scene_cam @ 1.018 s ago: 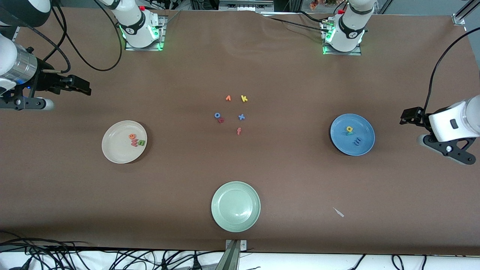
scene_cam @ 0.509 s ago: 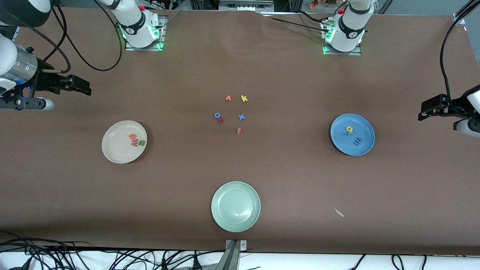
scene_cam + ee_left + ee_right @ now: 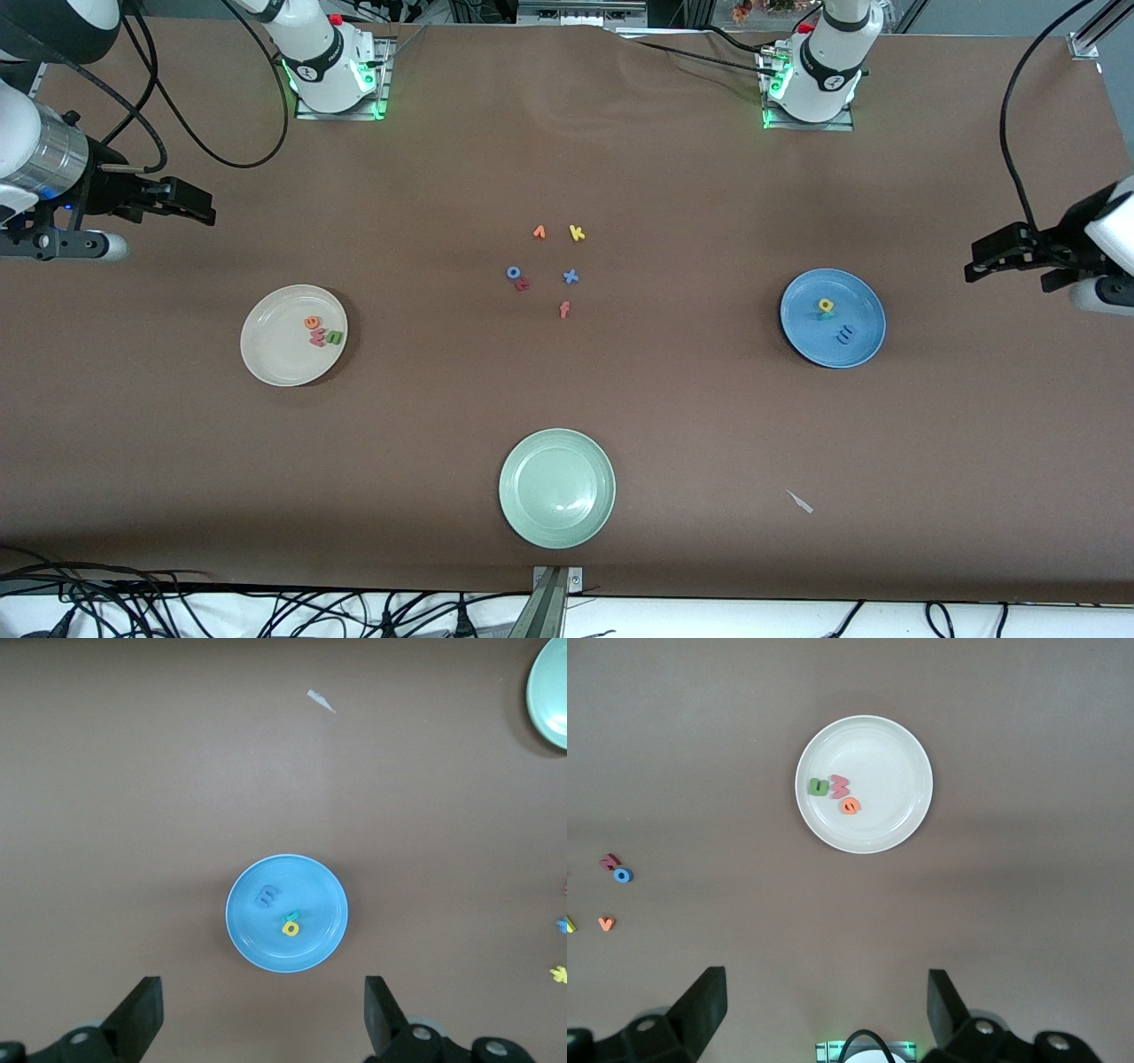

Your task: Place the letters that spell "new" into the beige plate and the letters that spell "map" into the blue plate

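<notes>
The beige plate (image 3: 276,356) lies toward the right arm's end of the table and holds the orange e (image 3: 313,322), green n (image 3: 334,337) and salmon w (image 3: 318,338). Toward the left arm's end, the blue plate (image 3: 808,341) holds the yellow a (image 3: 826,306), teal p (image 3: 822,315) and blue m (image 3: 846,333). My left gripper (image 3: 975,257) hangs open and empty over bare table beside the blue plate (image 3: 317,893). My right gripper (image 3: 205,208) waits open and empty over the table, with the beige plate (image 3: 893,778) in its wrist view.
Loose letters lie mid-table: an orange v (image 3: 539,232), yellow k (image 3: 577,233), blue o (image 3: 513,273), a small red letter (image 3: 523,283), blue x (image 3: 570,276) and red f (image 3: 564,309). A pale green plate (image 3: 556,487) sits nearest the front camera. A white scrap (image 3: 800,501) lies beside it.
My left arm has lifted and pulled out toward its end of the table, then its gripper has edged back toward the blue plate. The right arm and all letters are unchanged.
</notes>
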Controlling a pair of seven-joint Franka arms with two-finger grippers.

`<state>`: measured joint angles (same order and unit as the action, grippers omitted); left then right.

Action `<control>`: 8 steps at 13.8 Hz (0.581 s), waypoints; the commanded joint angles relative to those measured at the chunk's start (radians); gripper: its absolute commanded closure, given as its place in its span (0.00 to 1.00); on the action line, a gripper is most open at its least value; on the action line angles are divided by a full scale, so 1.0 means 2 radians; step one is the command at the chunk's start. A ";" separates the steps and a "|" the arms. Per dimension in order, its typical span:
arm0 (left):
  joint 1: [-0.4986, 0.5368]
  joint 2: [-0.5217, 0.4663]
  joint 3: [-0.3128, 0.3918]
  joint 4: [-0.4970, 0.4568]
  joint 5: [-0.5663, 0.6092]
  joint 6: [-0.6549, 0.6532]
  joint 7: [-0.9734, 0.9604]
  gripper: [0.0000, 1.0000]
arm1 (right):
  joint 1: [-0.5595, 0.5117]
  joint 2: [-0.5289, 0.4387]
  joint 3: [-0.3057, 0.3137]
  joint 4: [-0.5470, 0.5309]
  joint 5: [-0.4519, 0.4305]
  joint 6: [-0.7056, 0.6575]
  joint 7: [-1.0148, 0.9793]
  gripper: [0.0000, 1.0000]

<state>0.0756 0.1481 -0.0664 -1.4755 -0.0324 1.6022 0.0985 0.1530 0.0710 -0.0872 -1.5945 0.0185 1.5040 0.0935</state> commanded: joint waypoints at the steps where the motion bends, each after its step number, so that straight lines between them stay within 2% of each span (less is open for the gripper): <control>1: -0.045 -0.070 0.041 -0.088 -0.010 0.036 -0.007 0.00 | -0.001 0.003 0.002 0.010 -0.005 -0.005 -0.001 0.00; 5: -0.042 -0.069 0.041 -0.088 -0.009 0.037 -0.004 0.00 | -0.001 0.003 0.002 0.010 -0.005 -0.005 -0.002 0.00; 8: -0.041 -0.055 0.042 -0.069 -0.007 0.032 -0.003 0.00 | -0.001 0.003 0.002 0.010 -0.005 -0.005 -0.002 0.00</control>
<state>-0.0021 0.0337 0.0078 -1.6232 -0.0325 1.6579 0.0871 0.1530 0.0710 -0.0872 -1.5945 0.0185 1.5041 0.0935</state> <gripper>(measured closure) 0.000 0.000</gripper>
